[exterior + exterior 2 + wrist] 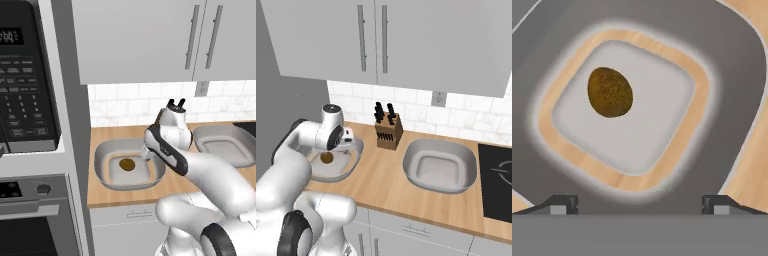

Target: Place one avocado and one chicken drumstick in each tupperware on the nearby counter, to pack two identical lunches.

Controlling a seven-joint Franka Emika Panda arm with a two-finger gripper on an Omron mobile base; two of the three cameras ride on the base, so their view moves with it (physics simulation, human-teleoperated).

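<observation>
- The robot arm (pixel 200 172) rises from the near edge of the scene and bends forward over the wooden surface (pixel 386 175), its wrist reaching above the left container.
- The hand (pixel 640 202) hangs over that container and points down into it; in the hand view its two dark finger tips (pixel 562 202) stand wide apart at the bottom corners, with nothing between them, so the hand is fully open and holds nothing.
- The left tupperware (pixel 102 172) sits on the surface near its left end, close to the tall grey oven column (pixel 70 125). It is light grey, shallow, with a thick flared rim.
- The avocado (pixel 610 92) lies on the flat floor of this left tupperware, apart from the walls. It is olive-brown and egg-shaped, and it lies free of the finger tips. In the left base view it shows as a small brown oval (pixel 127 164) just left of the arm's wrist.
- The right tupperware (pixel 440 165) stands on the same surface, well apart from the left one, with bare wood between them. Its floor looks bare grey.
- A black cooktop (pixel 498 177) lies to the right of the right tupperware.
- A wooden knife block (pixel 388 130) with dark handles stands farther back, near the white tiled wall (pixel 421 107), between the two containers.
- Grey wall cabinets (pixel 386 35) with long bar handles hang above the far wall.
- A microwave (pixel 25 75) is set in the column at the far left, with an oven below it.
</observation>
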